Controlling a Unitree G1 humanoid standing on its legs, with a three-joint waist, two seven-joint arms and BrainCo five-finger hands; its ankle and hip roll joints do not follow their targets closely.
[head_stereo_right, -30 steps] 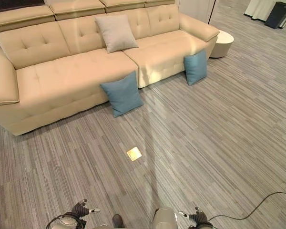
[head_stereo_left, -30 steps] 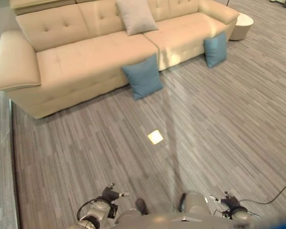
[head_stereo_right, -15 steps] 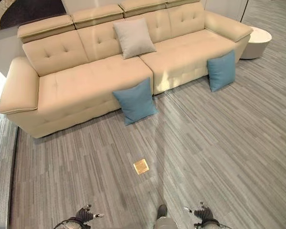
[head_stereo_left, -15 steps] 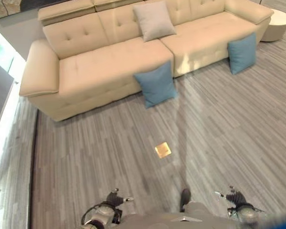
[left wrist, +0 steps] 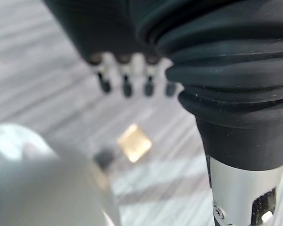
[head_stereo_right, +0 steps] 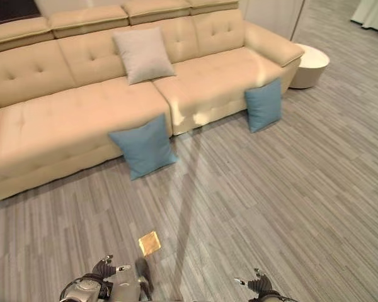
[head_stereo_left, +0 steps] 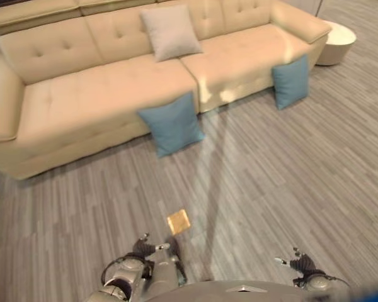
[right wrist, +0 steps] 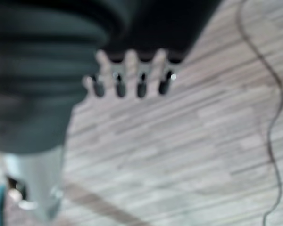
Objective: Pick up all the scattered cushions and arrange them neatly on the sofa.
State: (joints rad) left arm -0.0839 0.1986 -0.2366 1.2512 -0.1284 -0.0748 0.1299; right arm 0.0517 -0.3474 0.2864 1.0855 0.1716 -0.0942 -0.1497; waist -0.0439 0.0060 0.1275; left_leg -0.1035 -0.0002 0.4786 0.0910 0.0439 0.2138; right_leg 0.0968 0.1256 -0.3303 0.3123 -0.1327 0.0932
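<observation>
Two blue cushions lean against the front of the beige sofa (head_stereo_left: pixel 94 94): one near its middle (head_stereo_left: pixel 171 123), the other further right (head_stereo_left: pixel 290 81). A grey cushion (head_stereo_left: pixel 170 33) rests upright against the sofa's backrest. My left hand (head_stereo_left: pixel 146 250) hangs low at the lower left, far from the cushions, fingers (left wrist: pixel 126 84) straight and holding nothing. My right hand (head_stereo_left: pixel 297 263) hangs at the lower right, fingers (right wrist: pixel 141 84) also relaxed and empty.
A round white side table (head_stereo_left: pixel 337 43) stands past the sofa's right arm. A small brass plate (head_stereo_left: pixel 178 221) is set in the grey plank floor between me and the sofa.
The camera has shifted, so the sofa and cushions sit further left in the picture. Both hands stay hanging low with nothing in them. No cushion has moved.
</observation>
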